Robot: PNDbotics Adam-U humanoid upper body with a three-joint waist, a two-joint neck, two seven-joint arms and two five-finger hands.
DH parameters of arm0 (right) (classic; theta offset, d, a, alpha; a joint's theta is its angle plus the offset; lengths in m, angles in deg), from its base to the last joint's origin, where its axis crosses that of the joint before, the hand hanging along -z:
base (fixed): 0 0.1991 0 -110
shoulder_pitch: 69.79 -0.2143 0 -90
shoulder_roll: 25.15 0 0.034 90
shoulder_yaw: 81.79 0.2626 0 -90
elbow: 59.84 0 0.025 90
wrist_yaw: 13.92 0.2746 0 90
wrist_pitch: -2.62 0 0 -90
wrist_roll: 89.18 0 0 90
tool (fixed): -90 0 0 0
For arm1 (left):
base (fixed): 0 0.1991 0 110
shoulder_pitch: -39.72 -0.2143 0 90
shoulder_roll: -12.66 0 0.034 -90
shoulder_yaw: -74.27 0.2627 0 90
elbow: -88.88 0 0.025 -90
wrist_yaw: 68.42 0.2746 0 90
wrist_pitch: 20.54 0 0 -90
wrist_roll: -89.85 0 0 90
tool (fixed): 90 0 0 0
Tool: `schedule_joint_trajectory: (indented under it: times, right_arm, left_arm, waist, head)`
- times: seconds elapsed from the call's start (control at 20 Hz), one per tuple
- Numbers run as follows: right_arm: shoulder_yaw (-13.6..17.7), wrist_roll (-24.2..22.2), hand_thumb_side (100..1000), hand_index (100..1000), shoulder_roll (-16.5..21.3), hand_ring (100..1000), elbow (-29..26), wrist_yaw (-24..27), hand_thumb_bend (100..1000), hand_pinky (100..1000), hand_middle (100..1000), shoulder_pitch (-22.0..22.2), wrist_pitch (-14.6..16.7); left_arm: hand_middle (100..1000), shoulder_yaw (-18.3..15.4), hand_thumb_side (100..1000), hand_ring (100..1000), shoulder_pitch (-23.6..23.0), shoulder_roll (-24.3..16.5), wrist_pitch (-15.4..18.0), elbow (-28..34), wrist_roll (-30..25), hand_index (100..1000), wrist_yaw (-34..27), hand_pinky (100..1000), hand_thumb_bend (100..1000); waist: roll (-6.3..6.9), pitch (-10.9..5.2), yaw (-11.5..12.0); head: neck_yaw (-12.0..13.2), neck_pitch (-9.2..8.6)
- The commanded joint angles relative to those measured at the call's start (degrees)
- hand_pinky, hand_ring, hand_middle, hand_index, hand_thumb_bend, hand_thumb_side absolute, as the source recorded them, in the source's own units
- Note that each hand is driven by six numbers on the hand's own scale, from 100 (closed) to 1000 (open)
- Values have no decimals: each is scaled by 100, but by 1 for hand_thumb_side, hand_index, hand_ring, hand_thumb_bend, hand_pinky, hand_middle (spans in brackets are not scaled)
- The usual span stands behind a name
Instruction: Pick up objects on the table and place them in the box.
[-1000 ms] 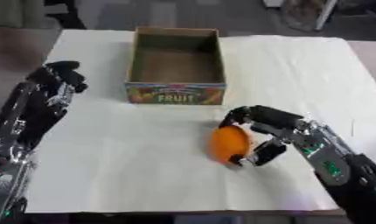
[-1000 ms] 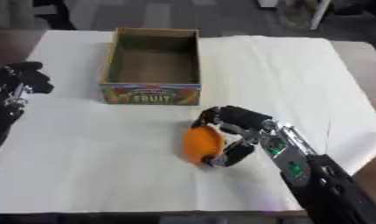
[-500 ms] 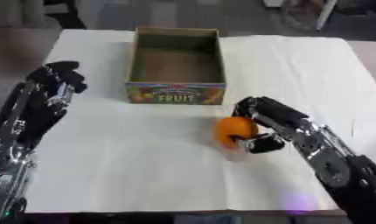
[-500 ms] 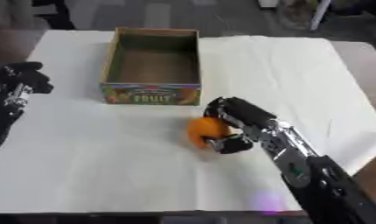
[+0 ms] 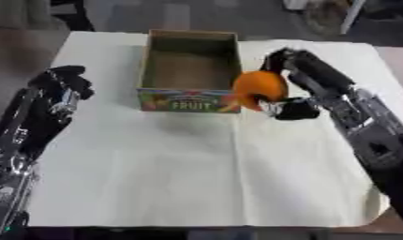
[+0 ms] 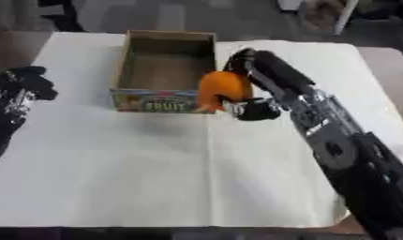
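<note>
A white cloth-covered table (image 5: pixel 197 178) fills the view, with the robot's two black arms reaching in from either side. At the far centre of the table stands an open cardboard box (image 5: pixel 191 71), its front panel printed with fruit pictures and the word FRUIT; its inside shows bare brown board. The robot's right hand (image 5: pixel 296 79) comes in from the right, its fingers and thumb curled round an orange (image 5: pixel 259 88), which it holds clear of the cloth, just beside the box's near right corner and overlapping that corner in the view. The fingers wrap over the top of the fruit while the thumb hooks beneath it. The robot's left hand (image 5: pixel 62 84) shows at the left edge of the table, well apart from the box and holding nothing; its fingers look bunched and bent, though the dark shapes blur together and I cannot tell their pose for certain.
</note>
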Motion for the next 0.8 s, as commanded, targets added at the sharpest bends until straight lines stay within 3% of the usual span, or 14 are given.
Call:
schedule_joint_trajectory:
  times: [0.05,0.2,0.4,0.6,0.65,0.8]
  right_arm:
    - [148,18,183,580,195,539,320,193,100,525,456,-403,-167]
    - [167,61,190,586,172,546,656,191,100,530,461,-614,-154]
    - [311,165,190,589,-60,551,1554,-110,100,533,464,-1108,-202]
    - [354,304,190,589,-137,551,1887,-272,100,533,464,-1199,-33]
    - [389,299,199,612,-175,592,1946,-306,100,558,482,-1234,-33]
    - [742,125,202,626,-456,609,2319,-533,100,567,498,-1374,-231]
  left_arm:
    - [579,40,500,620,148,-30,10,115,-54,770,-42,702,116]
    - [579,61,495,620,195,-19,10,127,-79,770,-60,703,118]
    - [579,137,492,620,384,31,10,170,-146,770,-117,703,119]
    - [579,143,492,620,411,37,1,178,-162,770,-134,703,119]
    - [579,150,478,620,444,41,18,210,-168,770,-143,702,123]
    - [579,222,475,620,660,79,15,278,-227,769,-205,702,124]
  waist:
    - [25,-46,78]
    - [29,-27,160]
    - [19,54,467]
    - [18,65,501]
    - [25,96,535]
    - [4,177,886]
  head:
    - [-89,32]
    - [-135,32]
    - [-338,20]
    - [-360,16]
    - [-410,-24]
    - [-675,-128]
